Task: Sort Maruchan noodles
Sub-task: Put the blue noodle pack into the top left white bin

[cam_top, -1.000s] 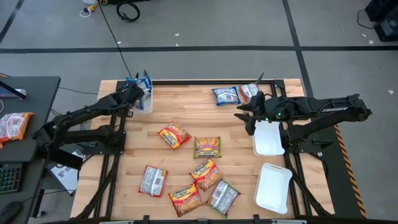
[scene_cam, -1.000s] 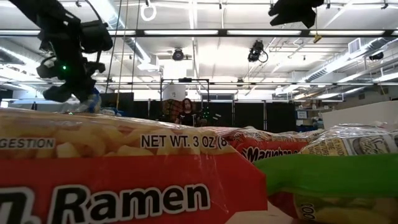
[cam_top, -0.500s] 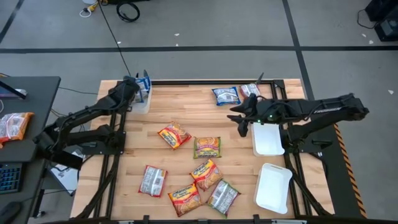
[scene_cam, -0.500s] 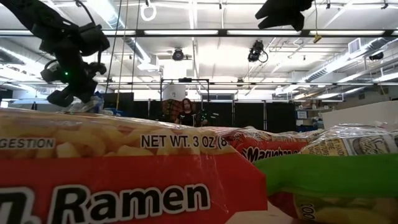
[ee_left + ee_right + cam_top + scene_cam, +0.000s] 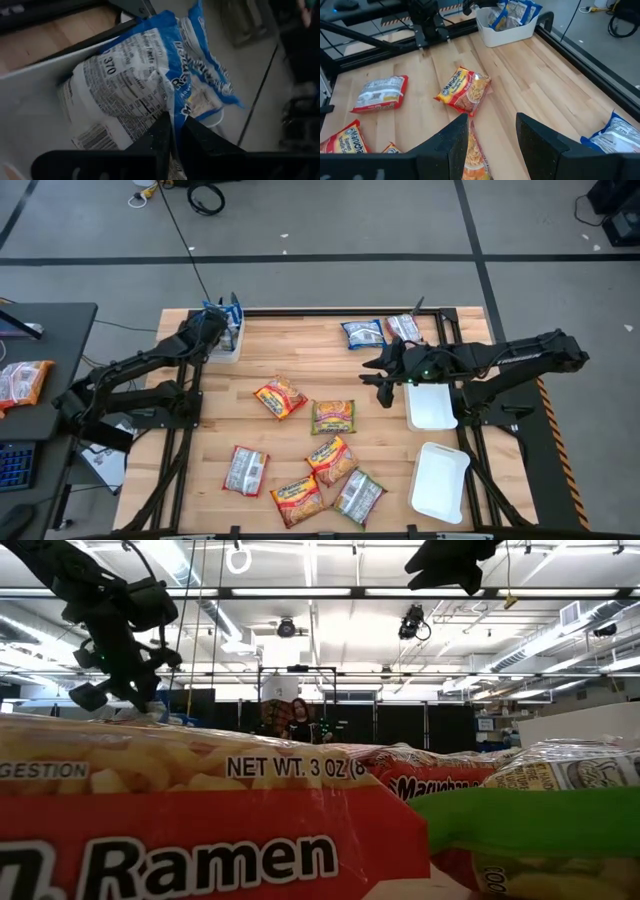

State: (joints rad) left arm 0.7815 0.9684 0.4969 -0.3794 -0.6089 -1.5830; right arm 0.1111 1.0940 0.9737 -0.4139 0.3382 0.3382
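Left gripper (image 5: 212,330) clamps a blue packet (image 5: 150,80) over the far-left tray (image 5: 226,350); right gripper (image 5: 375,370) hovers with fingers apart above mid-table.

Only the left wrist view shows the dark fingers (image 5: 162,137) pinched together on the blue packet's crumpled edge, the white tray wall just behind it; from above that grip is hidden under the arm. The right wrist view looks between its spread fingers (image 5: 457,137) at a red packet (image 5: 465,90) ahead and a silver-red packet (image 5: 380,93) farther off. From above, eight packets lie loose: two beyond the right gripper at the far edge, one blue (image 5: 363,333) and one pinkish (image 5: 402,328); six nearer the front. Two empty white trays (image 5: 432,402) sit beside and in front of the right gripper. The low view is filled by packets close up.
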